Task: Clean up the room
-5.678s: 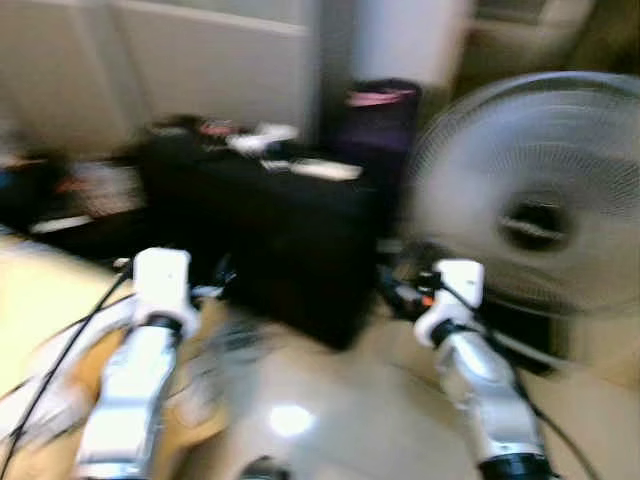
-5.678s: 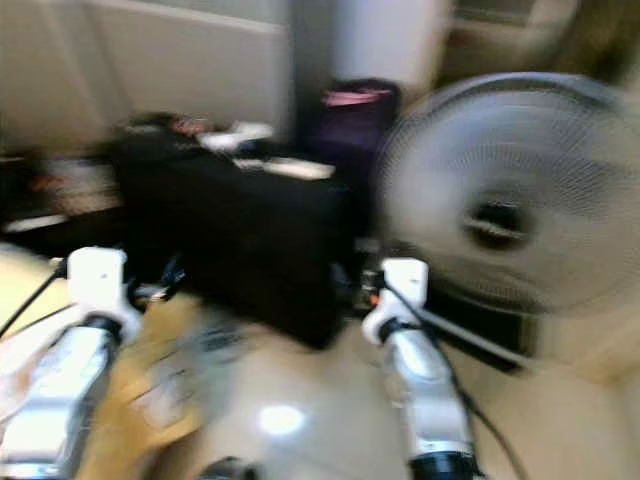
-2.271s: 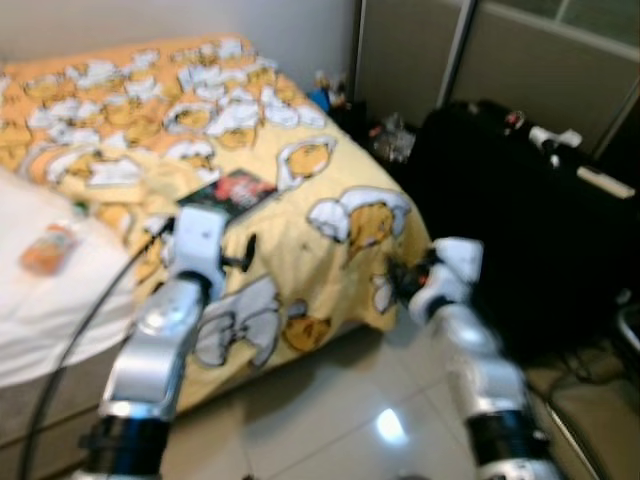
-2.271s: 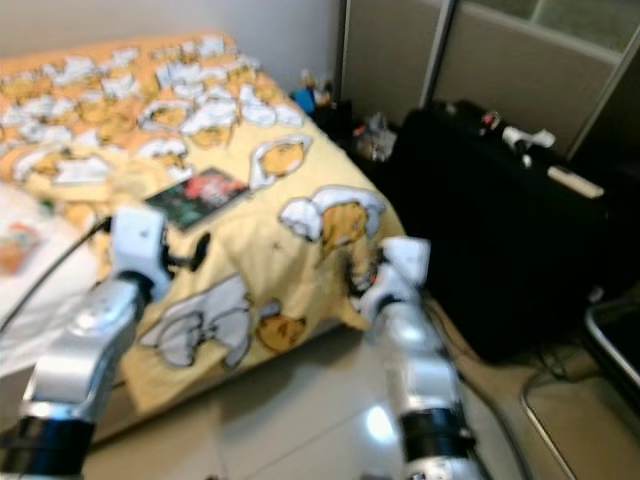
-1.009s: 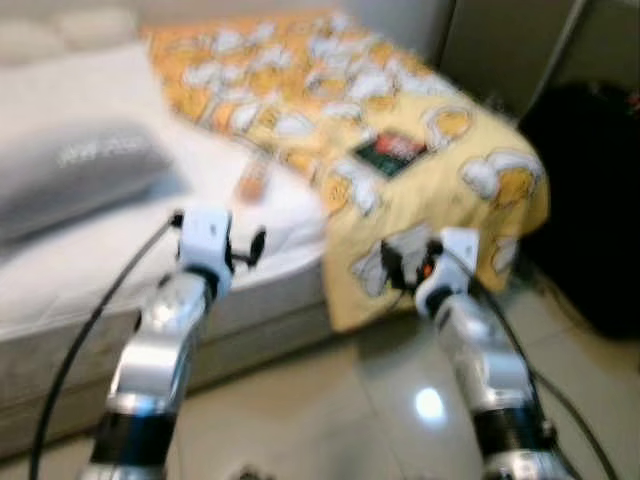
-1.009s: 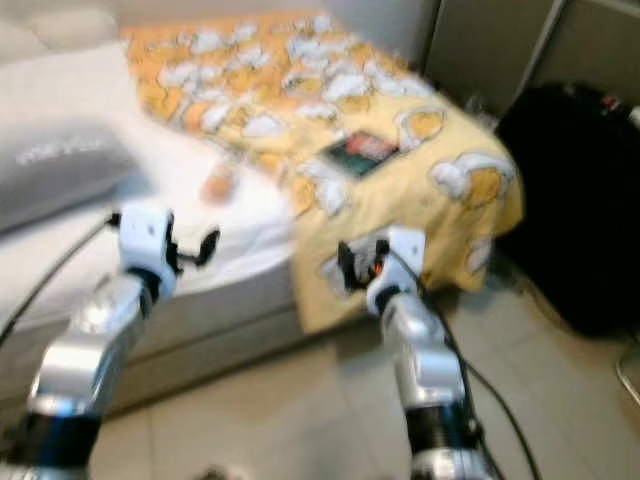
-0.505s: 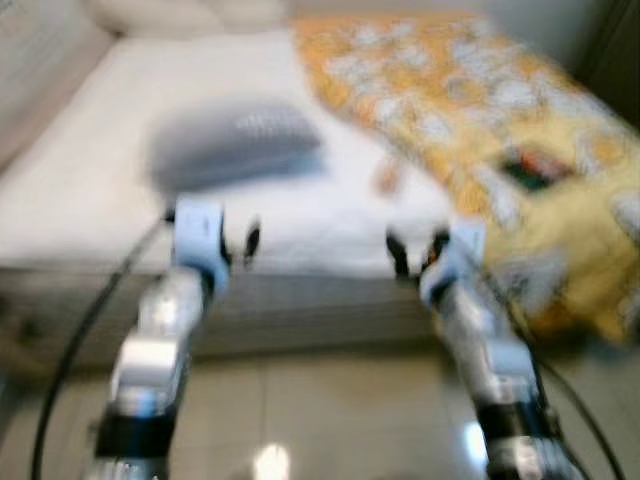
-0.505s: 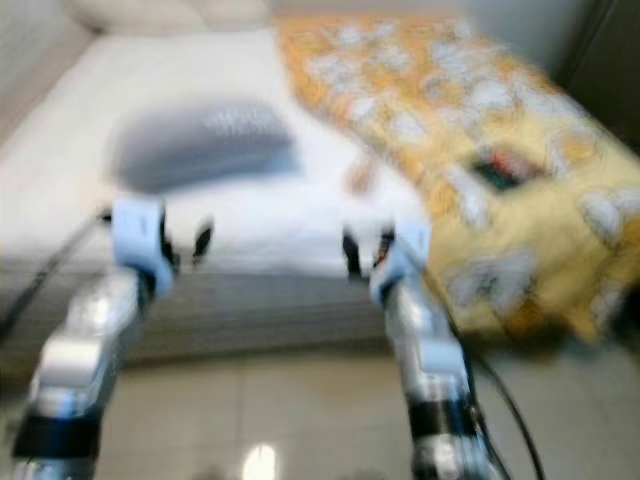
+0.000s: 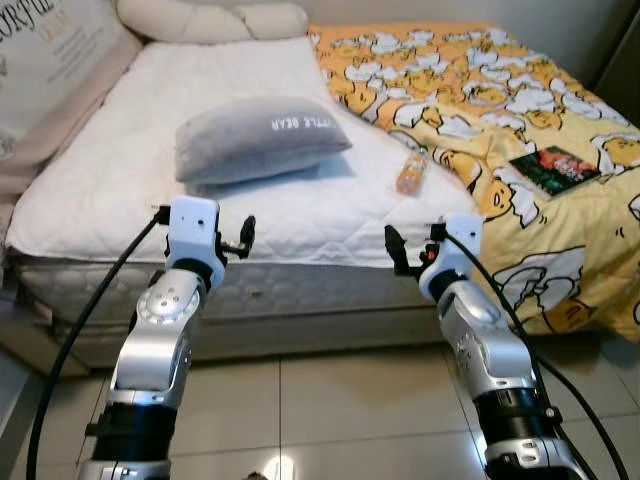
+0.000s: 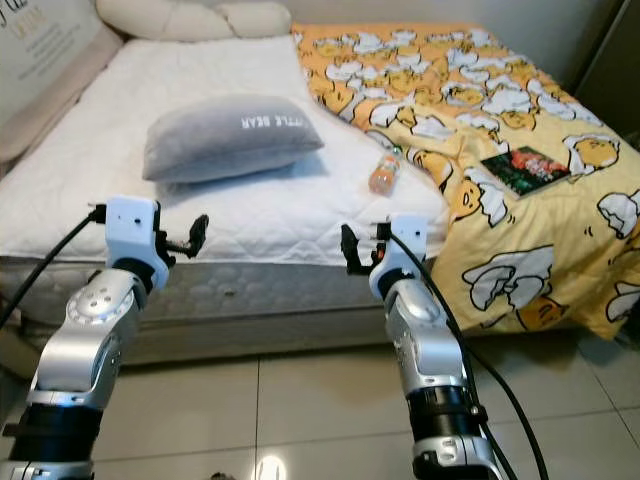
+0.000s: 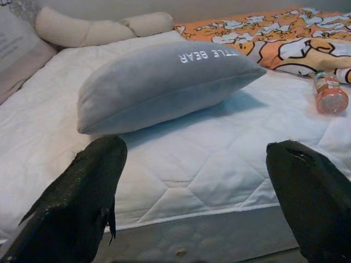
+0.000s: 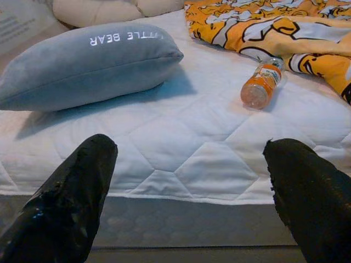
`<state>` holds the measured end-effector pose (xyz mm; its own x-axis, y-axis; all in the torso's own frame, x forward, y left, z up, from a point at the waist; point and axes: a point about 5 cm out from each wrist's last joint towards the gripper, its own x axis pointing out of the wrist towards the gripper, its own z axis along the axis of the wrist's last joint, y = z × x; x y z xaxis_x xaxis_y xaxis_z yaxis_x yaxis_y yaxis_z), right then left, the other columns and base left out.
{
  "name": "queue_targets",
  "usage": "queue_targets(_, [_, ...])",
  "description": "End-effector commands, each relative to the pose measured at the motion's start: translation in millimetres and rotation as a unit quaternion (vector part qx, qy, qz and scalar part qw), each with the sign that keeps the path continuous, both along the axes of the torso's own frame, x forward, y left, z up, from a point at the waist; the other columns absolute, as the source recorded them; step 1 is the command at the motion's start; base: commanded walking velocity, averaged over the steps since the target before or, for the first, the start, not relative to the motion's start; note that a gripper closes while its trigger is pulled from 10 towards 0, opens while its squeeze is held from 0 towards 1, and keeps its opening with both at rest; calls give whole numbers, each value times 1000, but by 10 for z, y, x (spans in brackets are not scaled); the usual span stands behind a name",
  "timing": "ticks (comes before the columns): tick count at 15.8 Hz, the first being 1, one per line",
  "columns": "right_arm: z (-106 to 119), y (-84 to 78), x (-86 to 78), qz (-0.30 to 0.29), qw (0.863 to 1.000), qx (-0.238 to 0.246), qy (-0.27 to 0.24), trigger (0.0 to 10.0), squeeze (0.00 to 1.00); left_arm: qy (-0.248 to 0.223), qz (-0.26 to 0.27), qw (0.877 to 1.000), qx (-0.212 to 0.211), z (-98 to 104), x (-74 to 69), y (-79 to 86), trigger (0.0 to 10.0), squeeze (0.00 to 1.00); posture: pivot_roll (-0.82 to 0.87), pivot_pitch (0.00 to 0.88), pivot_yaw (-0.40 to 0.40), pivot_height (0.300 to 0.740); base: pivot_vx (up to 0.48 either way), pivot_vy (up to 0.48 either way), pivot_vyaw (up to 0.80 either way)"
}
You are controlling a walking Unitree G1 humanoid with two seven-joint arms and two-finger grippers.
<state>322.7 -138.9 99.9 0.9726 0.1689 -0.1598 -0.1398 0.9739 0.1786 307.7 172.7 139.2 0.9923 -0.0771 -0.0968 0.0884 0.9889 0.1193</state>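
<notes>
The robot stands on the tiled floor [image 9: 330, 400] facing the long side of a bed with a white quilted mattress [image 9: 110, 190]. Both arms are raised in front of that side edge. The left end effector [image 11: 197, 181] is spread wide and holds nothing; the right end effector [image 12: 189, 175] is likewise wide and empty.

Judging by what lies about, the tidying has hardly started. A small plastic bottle with an orange label [image 9: 411, 173] lies on its side on the mattress, just beside the edge of the yellow cartoon-print duvet [image 9: 500, 90] that covers the foot half of the bed. A dark-covered book [image 9: 553, 168] rests flat on the duvet near the bed's front edge. A grey soft pillow printed with white letters [image 9: 262, 138] sits mid-mattress, well apart from the cream bolster pillows [image 9: 210, 20] at the far edge.

Still to do: pick up the bottle and book, probably square the pillow and duvet.
</notes>
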Motion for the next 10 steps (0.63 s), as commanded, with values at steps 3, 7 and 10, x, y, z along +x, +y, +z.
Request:
queue_targets(3, [67,-44,44,-10,1000,3,-14,10000,0,-10,-10,1000,-2,48,43,-58,10000,0,-87,0,19,740,277,0,-675])
queue_targets(7, [66,-68,54,-20,1000,-9,-17,10000,0,-11,-9,1000,-3,49,50,-65,10000,0,-87,0,16,740,283,0,0])
queue_targets(10, [60,-70,60,-25,999,-21,-19,10000,0,-12,-8,1000,-3,51,57,-61,10000,0,-89,0,16,740,289,0,0])
